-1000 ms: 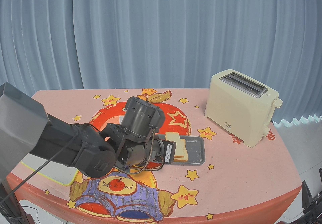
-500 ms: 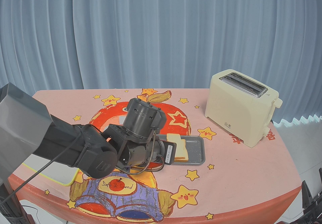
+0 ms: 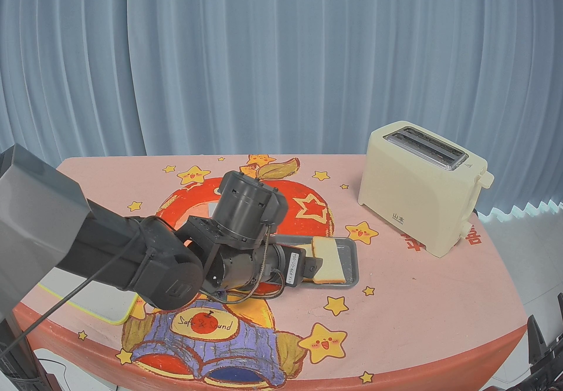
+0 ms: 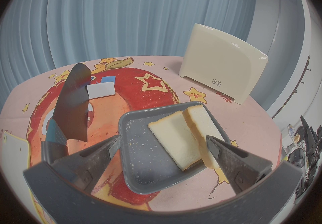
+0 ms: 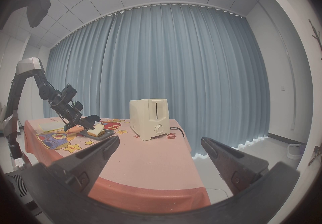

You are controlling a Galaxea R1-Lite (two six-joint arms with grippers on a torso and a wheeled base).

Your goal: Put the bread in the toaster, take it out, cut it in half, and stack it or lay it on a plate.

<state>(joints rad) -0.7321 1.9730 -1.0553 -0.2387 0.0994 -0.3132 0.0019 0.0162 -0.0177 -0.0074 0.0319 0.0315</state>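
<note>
Two slices of bread lie in a grey tray [image 3: 350,269] at the table's middle. One slice [image 4: 174,140] rests flat; the other [image 4: 203,127] lies partly on top of it, slightly tilted. Seen from the head, the bread [image 3: 328,260] sits toward the tray's right side. My left gripper [image 4: 164,150] is open low over the tray, one finger by the tray's rim and the other touching the top slice. The cream toaster [image 3: 422,184] stands at the table's right with empty slots. My right gripper [image 5: 161,154] hangs open in the air off the table's right side, holding nothing.
A black-bladed knife [image 4: 72,100] with a blue handle lies left of the tray. A white and a blue card [image 4: 100,89] sit behind it. A yellow-edged cutting board [image 3: 99,301] lies at the front left. The toaster's cord [image 5: 177,130] trails off the table.
The left gripper has opened over the tray. The top slice has slid to the right. The right arm has not moved.
</note>
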